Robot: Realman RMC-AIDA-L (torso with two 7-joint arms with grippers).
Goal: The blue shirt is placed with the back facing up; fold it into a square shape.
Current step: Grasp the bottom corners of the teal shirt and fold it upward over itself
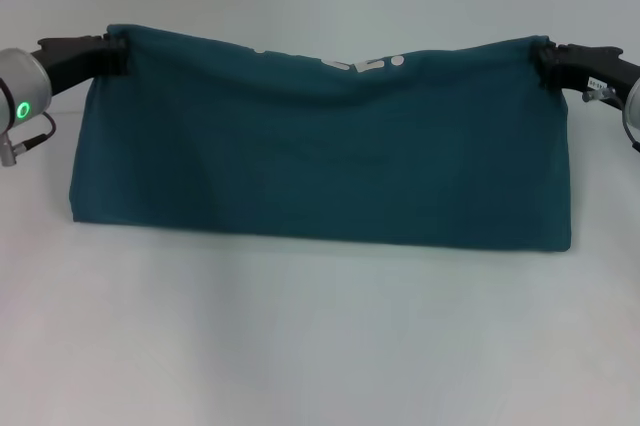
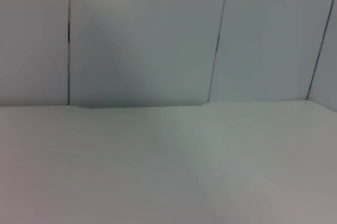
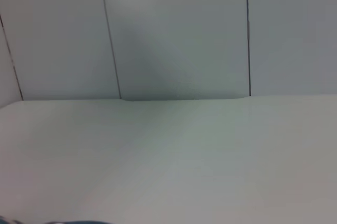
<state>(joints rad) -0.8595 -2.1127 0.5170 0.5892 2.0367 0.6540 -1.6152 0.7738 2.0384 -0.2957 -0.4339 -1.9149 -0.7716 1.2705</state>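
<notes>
Head view has the blue shirt (image 1: 320, 151) stretched wide across the middle of the white table (image 1: 320, 346), near edge resting on it. Left claw (image 1: 118, 54) is pinched tight on the far left corner and right claw (image 1: 543, 61) on the far right corner, with white lettering peeking along that sagging far edge. Both wrist views just show bare table and wall panels (image 2: 147, 34).

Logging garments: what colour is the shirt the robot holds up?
Dark teal-blue cotton shirt, with white lettering peeking at its top edge; the head view shows it best.
</notes>
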